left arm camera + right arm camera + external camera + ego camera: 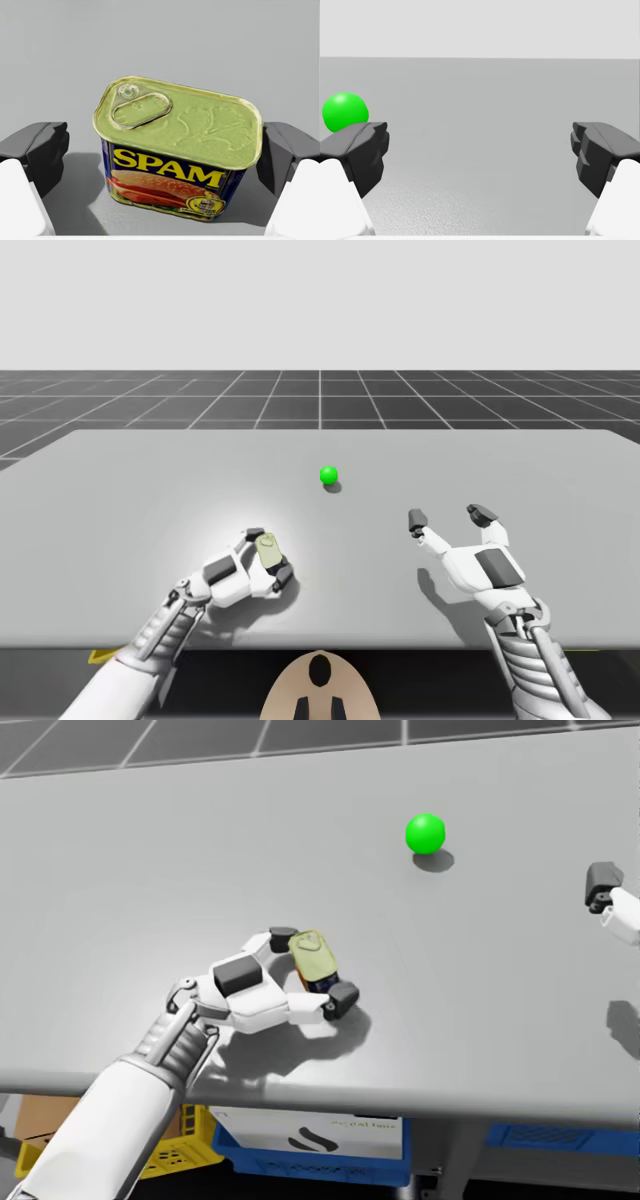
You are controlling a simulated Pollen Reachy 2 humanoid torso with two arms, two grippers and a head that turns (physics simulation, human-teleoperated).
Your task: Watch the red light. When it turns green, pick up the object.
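Light is green: a small ball on the grey surface, ahead of both claws. In the right wrist view it sits just past the left-hand finger.

Left claw is wide, set around a blue rectangular can that rests on the surface between its fingers, not lifted. There's a clear gap between the can and one finger. The other finger is right at the can's edge, possibly touching, hard to tell. No two-sided grip visible.

Can details:
- pale yellow-green metal lid facing up, with a ring-pull tab at one corner
- faint embossed marks on the lid, not readable
- big yellow block lettering on the blue side
- a picture of a burger in a seeded bun under the lettering
- a small round gold seal by the corner, its print too small to read

Right claw is wide, nothing between its fingers, hovering over bare surface well apart from the can, with the light ahead of it and off to one side.

Under the surface's near edge in the head view: a blue bin, a yellow crate and a white box with dark print that's too small to make out.
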